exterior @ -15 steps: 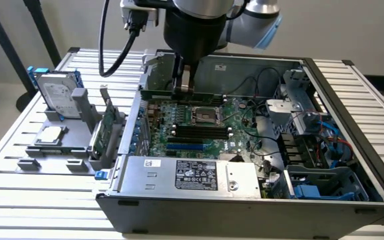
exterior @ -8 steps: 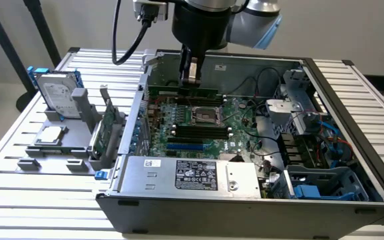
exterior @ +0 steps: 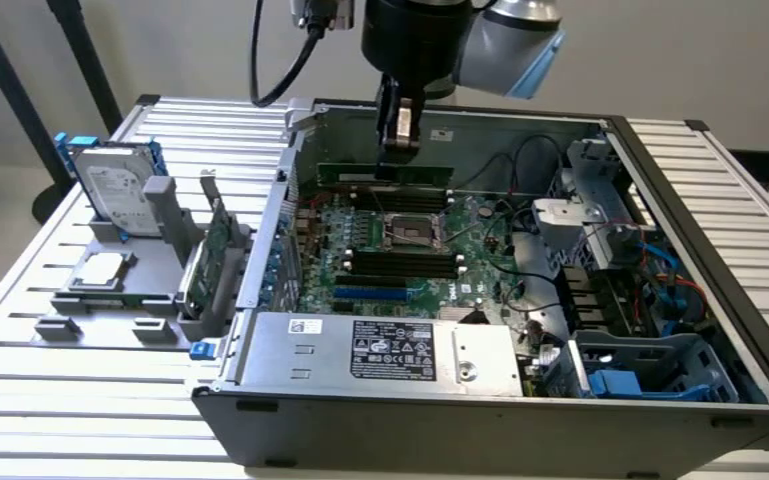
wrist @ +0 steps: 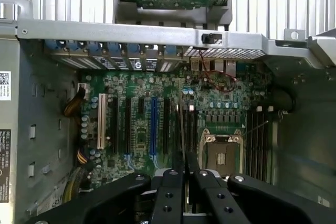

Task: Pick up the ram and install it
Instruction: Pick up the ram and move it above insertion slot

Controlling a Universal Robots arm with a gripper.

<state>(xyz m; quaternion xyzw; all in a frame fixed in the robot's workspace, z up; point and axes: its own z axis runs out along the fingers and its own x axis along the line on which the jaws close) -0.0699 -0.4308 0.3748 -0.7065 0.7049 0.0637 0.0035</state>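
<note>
One memory stick, the ram (exterior: 384,177), sits pinched between the gripper's (exterior: 400,135) closed fingers, over the motherboard (exterior: 398,235) near the far edge of the open computer case (exterior: 491,420). It's held upright and lengthwise, I'd guess to match the dark slots (exterior: 404,265) below.
</note>
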